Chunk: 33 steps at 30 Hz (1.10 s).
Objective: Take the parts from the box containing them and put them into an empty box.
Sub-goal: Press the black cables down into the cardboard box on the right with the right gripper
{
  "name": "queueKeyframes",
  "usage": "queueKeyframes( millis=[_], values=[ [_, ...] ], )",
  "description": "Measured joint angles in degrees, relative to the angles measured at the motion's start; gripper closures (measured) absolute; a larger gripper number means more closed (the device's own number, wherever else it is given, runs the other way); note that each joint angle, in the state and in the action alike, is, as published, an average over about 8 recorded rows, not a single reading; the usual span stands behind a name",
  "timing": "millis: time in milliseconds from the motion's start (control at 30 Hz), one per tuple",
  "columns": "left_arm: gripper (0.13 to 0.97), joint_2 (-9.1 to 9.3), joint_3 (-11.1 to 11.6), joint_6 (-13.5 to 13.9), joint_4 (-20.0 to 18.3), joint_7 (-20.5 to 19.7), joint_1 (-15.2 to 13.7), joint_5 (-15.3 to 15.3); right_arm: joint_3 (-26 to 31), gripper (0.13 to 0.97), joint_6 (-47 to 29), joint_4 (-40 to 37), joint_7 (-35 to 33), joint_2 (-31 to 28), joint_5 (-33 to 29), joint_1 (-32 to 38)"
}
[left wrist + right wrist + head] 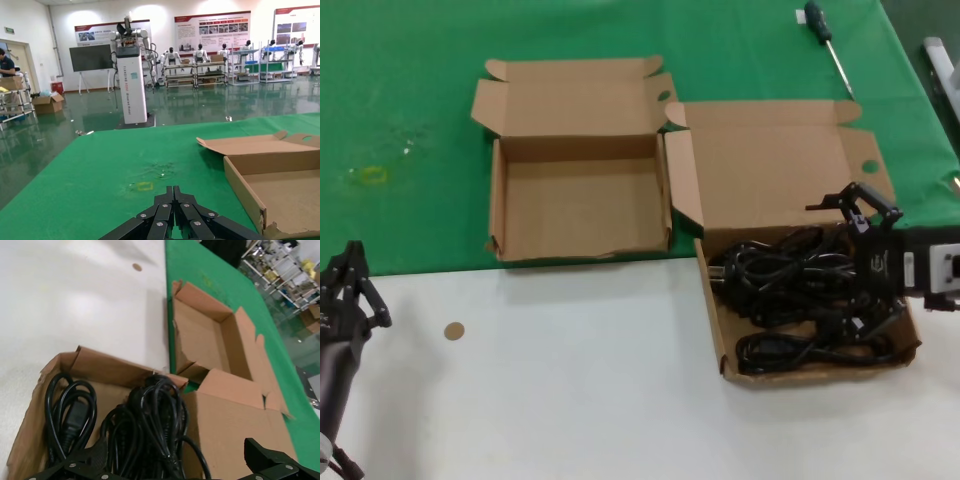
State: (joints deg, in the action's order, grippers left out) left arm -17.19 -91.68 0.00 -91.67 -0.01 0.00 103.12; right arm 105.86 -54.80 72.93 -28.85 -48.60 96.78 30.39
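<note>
While the right gripper (865,262) is hanging over the right end of the larger cardboard box (712,305), I am reading its fingers as spread apart and grasping nothing; in the right wrist view the two finger tips are sitting wide, either side of the pile. The power cords (800,295) are lying in that box as one knotted black heap, loops crossing loops, with one coiled cord (70,412) resting a little apart at the box's near side. The smaller cardboard box (578,205) is waiting to the left, on the green cloth (410,120), its lid folded back on the far side and nothing showing inside it. The left gripper (348,290) is held up at the near left over the white worktop (570,380), fingers clenched together and holding nothing.

My worry from here is the tangle: closing on one loop could drag several cords up together, or snag a plug under the box wall and lift or slide the light box itself. A trailing cord could also catch the raised lid flap between the two boxes during the carry.

Writing I can read: only a white mark on the right gripper's body, too small to make out
</note>
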Motion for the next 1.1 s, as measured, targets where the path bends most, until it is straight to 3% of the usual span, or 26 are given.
queueKeyframes(
  millis=[333, 633, 900, 1033, 1100],
  values=[
    [0.945, 0.00, 0.00, 0.00, 0.00, 0.00, 0.00, 0.00, 1.95, 0.150, -0.40, -4.18, -3.03, 1.98, -2.36, 3.23],
    [0.945, 0.00, 0.00, 0.00, 0.00, -0.01, 0.00, 0.00, 2.51, 0.241, 0.46, -5.56, -4.03, 2.89, -3.62, 4.48],
    [0.945, 0.00, 0.00, 0.00, 0.00, -0.01, 0.00, -0.01, 2.93, 0.405, 0.81, -7.16, -5.24, 3.62, -4.38, 5.64],
    [0.945, 0.00, 0.00, 0.00, 0.00, -0.01, 0.00, -0.01, 3.03, 0.405, 0.86, -7.64, -5.63, 3.83, -4.54, 6.03],
    [0.945, 0.00, 0.00, 0.00, 0.00, -0.01, 0.00, -0.01, 3.06, 0.461, 0.81, -7.77, -5.74, 3.90, -4.55, 6.16]
  ],
)
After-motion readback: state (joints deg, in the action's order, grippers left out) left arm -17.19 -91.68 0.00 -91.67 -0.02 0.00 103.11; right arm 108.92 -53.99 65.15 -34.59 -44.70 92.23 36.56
